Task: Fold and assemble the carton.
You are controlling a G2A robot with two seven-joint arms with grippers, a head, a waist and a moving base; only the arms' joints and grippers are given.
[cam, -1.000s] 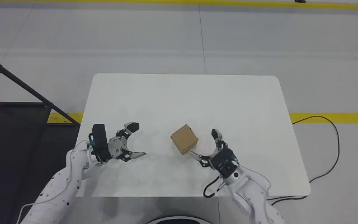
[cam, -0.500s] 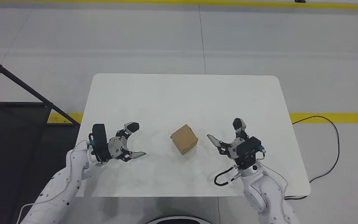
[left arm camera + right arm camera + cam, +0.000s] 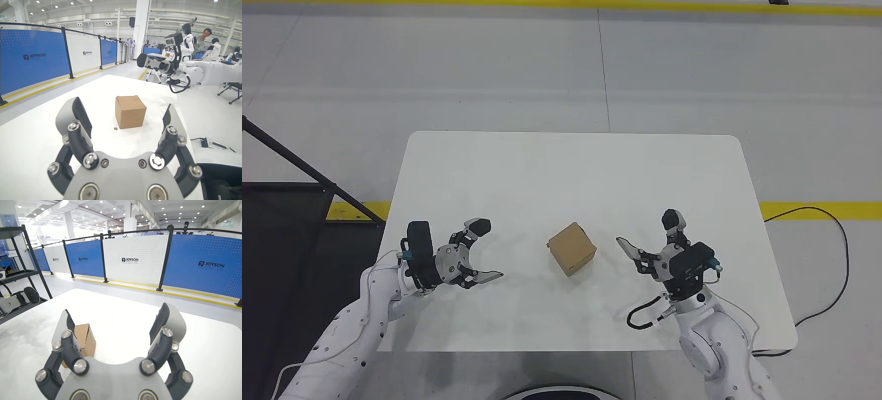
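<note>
A small brown carton [image 3: 572, 249] stands closed as a cube near the middle front of the white table [image 3: 572, 170]. In the left wrist view the carton [image 3: 130, 112] sits ahead of my left gripper [image 3: 125, 111], apart from it, with a tiny brown scrap by its base. My left gripper [image 3: 485, 250] is open at the carton's left, holding nothing. At the carton's right my right gripper [image 3: 647, 234] is open and clear of the carton. Its own view shows the carton [image 3: 86, 340] partly behind one finger of the right gripper [image 3: 115, 323].
A black cable [image 3: 832, 250] lies on the floor off the table's right side. A black rack [image 3: 24, 279] stands beyond the left edge. The table's back half is bare white surface.
My right gripper has drawn back from the carton's right side and turned, ending farther right. The left arm and the carton have stayed put.
</note>
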